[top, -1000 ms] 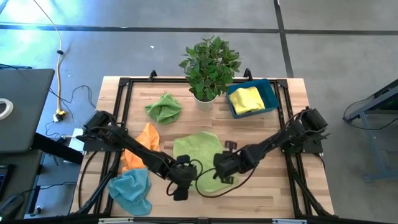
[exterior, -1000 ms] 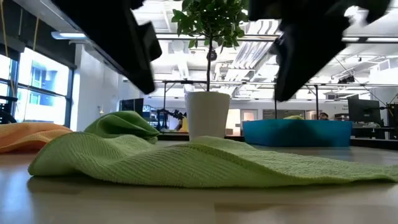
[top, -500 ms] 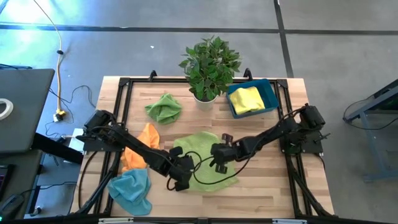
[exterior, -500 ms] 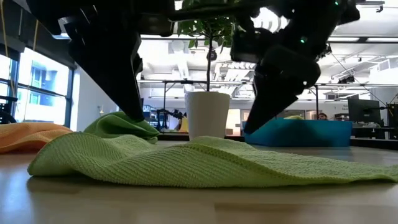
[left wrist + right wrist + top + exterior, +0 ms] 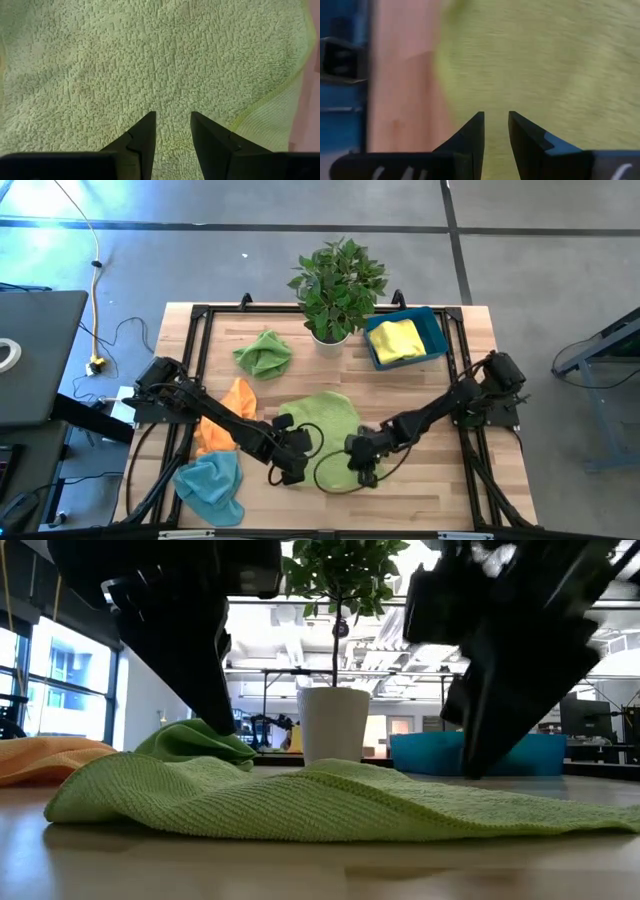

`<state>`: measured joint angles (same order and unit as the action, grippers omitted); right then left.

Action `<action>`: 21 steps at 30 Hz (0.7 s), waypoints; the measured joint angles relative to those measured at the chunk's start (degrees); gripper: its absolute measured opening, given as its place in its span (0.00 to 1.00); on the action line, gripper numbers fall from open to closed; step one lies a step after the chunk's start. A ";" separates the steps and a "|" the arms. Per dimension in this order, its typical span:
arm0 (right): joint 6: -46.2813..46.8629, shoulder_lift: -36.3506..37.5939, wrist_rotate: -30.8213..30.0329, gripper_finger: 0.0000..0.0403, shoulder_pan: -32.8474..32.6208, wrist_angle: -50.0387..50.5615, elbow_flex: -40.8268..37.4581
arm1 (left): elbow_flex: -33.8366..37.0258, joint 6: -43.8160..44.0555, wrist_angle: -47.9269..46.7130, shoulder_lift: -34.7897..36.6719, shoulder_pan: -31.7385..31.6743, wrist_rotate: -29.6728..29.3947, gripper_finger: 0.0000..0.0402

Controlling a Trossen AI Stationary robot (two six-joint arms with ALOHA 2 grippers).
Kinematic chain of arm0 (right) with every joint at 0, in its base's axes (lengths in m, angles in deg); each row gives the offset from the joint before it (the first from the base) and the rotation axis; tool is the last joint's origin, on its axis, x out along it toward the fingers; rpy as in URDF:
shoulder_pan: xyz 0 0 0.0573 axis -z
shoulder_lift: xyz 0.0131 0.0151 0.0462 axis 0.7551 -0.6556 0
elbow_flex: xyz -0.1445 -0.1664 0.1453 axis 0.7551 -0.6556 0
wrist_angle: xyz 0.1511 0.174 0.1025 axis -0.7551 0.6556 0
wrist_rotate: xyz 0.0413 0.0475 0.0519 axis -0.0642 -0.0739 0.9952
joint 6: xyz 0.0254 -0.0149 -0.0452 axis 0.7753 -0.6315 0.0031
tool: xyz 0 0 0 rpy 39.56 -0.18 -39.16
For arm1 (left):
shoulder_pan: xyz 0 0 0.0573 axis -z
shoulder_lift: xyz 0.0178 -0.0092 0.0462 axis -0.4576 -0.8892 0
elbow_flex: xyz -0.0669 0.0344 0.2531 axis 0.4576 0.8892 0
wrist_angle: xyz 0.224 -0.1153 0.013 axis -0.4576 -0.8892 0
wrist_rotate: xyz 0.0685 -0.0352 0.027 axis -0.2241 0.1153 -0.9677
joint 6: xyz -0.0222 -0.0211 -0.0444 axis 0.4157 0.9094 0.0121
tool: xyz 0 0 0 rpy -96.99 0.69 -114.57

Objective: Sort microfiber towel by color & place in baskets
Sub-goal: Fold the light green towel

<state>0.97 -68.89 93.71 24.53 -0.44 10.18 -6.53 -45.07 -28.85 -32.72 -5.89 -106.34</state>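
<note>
Two tools spread | left tool (image 5: 172, 131), right tool (image 5: 496, 131) | over nubby light-green towel (image 5: 325, 425)

Both arms reach in from the tabletop's side edges toward its front middle. The left claw (image 5: 291, 464) and the right claw (image 5: 362, 466) point down, close together, each with its fingers slightly parted.

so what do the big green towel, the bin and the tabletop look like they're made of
Green towel: soft looped microfiber, matte; the left wrist view shows a nubby pile and a stitched edge. Bin: looks like moulded plastic, smooth teal-blue walls with a slight sheen. Tabletop: wood, probably butcher-block, with visible plank seams and grain, lightly finished.
</note>
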 joint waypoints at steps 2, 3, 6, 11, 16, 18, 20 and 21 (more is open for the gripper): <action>-1.59 0.68 0.17 0.19 -0.90 -1.57 0.01 | 0.00 -0.02 -0.69 0.00 0.00 -1.02 0.28; -2.73 1.16 -0.99 0.19 -1.19 -1.82 0.02 | 0.00 0.00 -1.08 0.00 0.00 -1.26 0.28; -7.01 2.20 -9.67 0.19 -1.07 -0.13 0.02 | 0.00 0.83 -1.23 -0.02 0.00 -0.87 0.28; -14.47 1.98 -21.01 0.19 2.03 1.99 0.04 | 0.00 4.97 -1.21 -0.02 0.01 0.36 0.28; -22.93 1.77 -21.83 0.19 7.21 4.05 0.04 | 0.04 12.09 -0.70 -1.28 0.06 0.71 0.27; -24.71 1.76 -21.63 0.19 9.07 4.72 0.04 | 0.02 15.14 -0.07 -2.23 0.05 1.53 0.27; -25.56 1.76 -21.08 0.19 10.76 4.65 0.04 | 0.02 17.70 -0.91 -3.18 0.07 2.78 0.27; -25.89 1.76 -20.43 0.19 11.47 4.71 0.04 | 0.02 19.00 -0.80 -3.69 0.09 3.72 0.27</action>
<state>-24.93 -67.13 73.28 36.00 4.27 10.23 -6.51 -26.08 -29.65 -36.41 -5.80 -102.62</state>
